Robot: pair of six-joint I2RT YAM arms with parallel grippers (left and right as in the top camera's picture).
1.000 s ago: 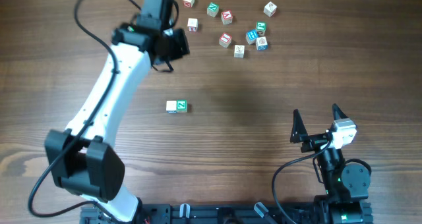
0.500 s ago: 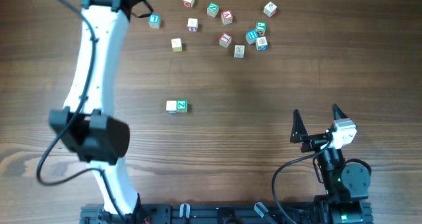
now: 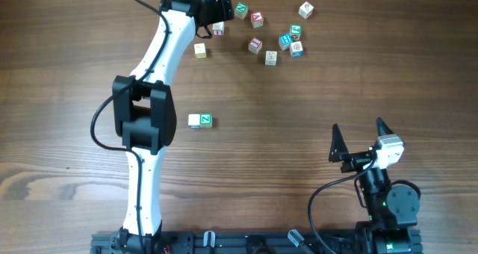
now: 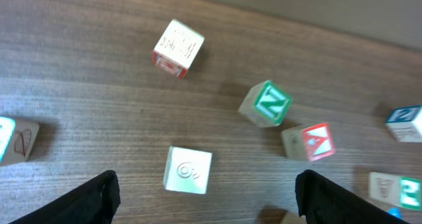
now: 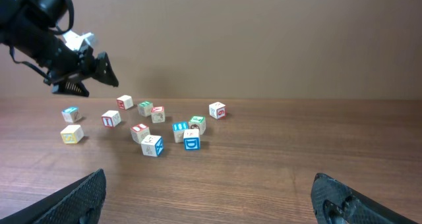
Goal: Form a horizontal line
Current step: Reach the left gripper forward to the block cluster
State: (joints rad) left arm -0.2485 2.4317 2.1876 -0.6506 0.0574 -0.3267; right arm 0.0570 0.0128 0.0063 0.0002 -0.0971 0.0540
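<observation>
L claw [image 4: 206, 196] back over loose cubes [image 3: 270, 57], wide open, empty, like R claw [image 5: 210, 178]; white cube [image 4: 188, 170] below: wrist cam and overhead.

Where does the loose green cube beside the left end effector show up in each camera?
Overhead: the green cube sits top centre, among the scattered cubes.
Left wrist: right of centre, showing an N.
Right wrist: left of centre, at the cluster's back.
Shared landmark: the red-faced cube just right of it in every view.
</observation>
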